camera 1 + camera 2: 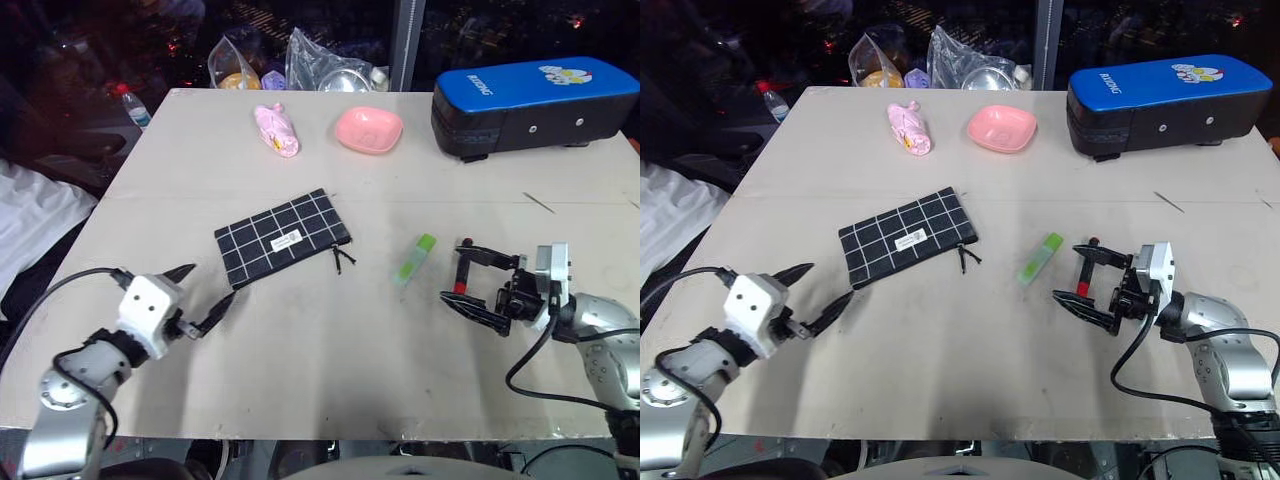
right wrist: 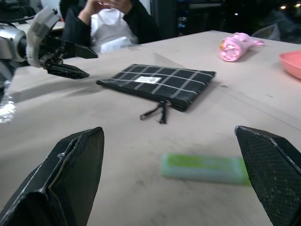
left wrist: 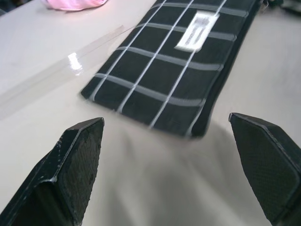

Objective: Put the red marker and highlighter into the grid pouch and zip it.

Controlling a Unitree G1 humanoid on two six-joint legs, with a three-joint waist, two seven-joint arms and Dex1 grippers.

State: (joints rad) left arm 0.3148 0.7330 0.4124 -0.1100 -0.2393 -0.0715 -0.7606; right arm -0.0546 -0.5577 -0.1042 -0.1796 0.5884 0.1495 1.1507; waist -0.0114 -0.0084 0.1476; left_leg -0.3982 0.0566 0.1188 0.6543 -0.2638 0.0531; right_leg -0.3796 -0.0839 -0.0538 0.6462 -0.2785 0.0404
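The grid pouch [image 1: 283,240] lies flat on the table left of centre, its zipper pull [image 1: 343,259] at the right end. Right of it lies the light green highlighter [image 1: 415,258]. The red marker [image 1: 462,266], black with red ends, lies on the table just right of the highlighter. My right gripper [image 1: 458,275] hovers open over the marker, pointing left, and grips nothing. In the right wrist view the highlighter [image 2: 204,168] lies ahead between the fingers. My left gripper [image 1: 212,282] stands open and empty just short of the pouch's near left corner [image 3: 141,113].
A blue-and-black hard case [image 1: 535,100] stands at the far right. A pink bowl [image 1: 368,128] and a pink bundle [image 1: 277,130] sit at the back, with plastic bags [image 1: 300,62] behind. A person [image 2: 113,21] sits beyond the table's left side.
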